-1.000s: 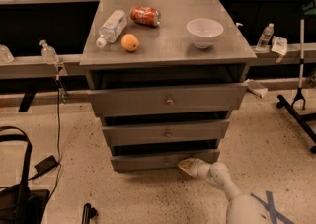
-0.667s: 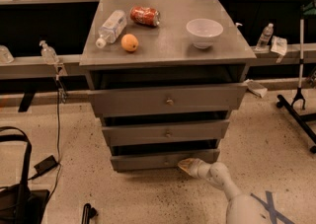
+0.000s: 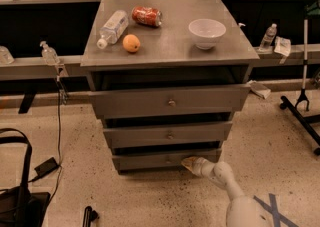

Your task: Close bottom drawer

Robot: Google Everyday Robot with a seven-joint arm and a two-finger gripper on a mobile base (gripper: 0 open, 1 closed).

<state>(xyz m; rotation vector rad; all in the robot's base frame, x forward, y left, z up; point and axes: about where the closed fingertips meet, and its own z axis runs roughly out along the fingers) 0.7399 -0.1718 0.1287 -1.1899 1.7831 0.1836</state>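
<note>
The robot's pale tool (image 3: 191, 164), spread or together I cannot tell, rests against the slim grey metal bottom drawer (image 3: 145, 161), slightly out at the cabinet's foot; best push straight inward near its centre knob, avoiding skew.

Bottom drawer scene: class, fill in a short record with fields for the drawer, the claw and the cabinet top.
bottom drawer: lowest of three, front seems slightly out
claw: low, at that front, right of centre
top drawer: partly out
cabinet top: water bottle and red can lying, orange, white bowl
</note>
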